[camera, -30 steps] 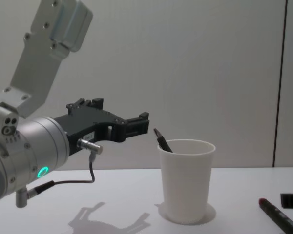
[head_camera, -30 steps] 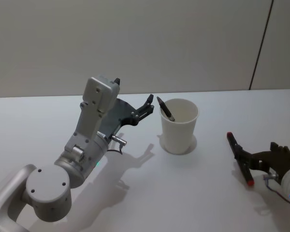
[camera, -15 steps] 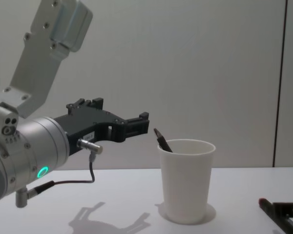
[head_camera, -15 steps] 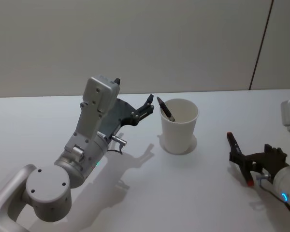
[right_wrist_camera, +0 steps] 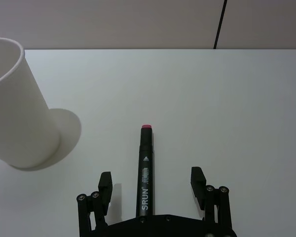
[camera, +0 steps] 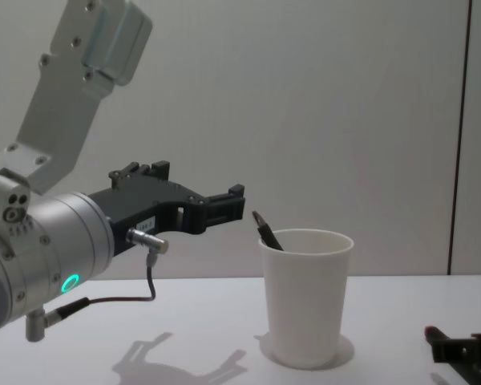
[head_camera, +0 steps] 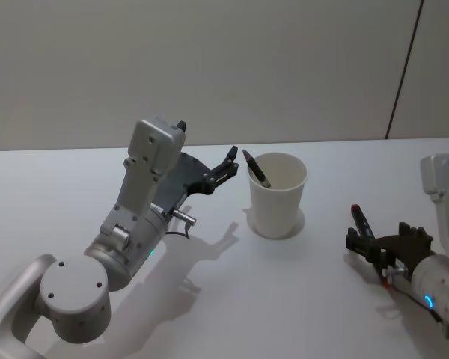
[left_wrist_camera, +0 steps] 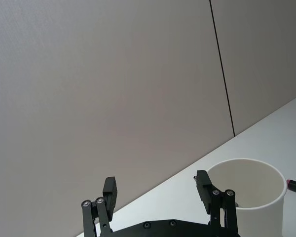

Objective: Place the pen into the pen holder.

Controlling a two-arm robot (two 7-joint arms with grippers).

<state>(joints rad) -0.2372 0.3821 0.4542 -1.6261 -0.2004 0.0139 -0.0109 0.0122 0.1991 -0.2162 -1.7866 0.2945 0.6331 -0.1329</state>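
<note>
The pen holder [head_camera: 278, 196] is a white paper cup standing upright mid-table, also seen in the chest view [camera: 306, 297]. A dark pen [head_camera: 256, 169] leans inside it against the rim. A second pen [right_wrist_camera: 146, 168], a black marker with a red end, lies flat on the table to the right of the cup. My right gripper [right_wrist_camera: 151, 182] is low over this marker, open, with one finger on each side and neither touching it. My left gripper [head_camera: 228, 160] hangs open in the air just left of the cup's rim, holding nothing.
The white table [head_camera: 209, 299] stretches around the cup, with a plain wall behind it. My left arm's large grey body [head_camera: 135, 224] takes up the near left. My right arm's housing [head_camera: 441, 179] stands at the right edge.
My right gripper has swung round and moved in over the marker on the table, now straddling it. The left arm, the cup and the pen in it have not moved.
</note>
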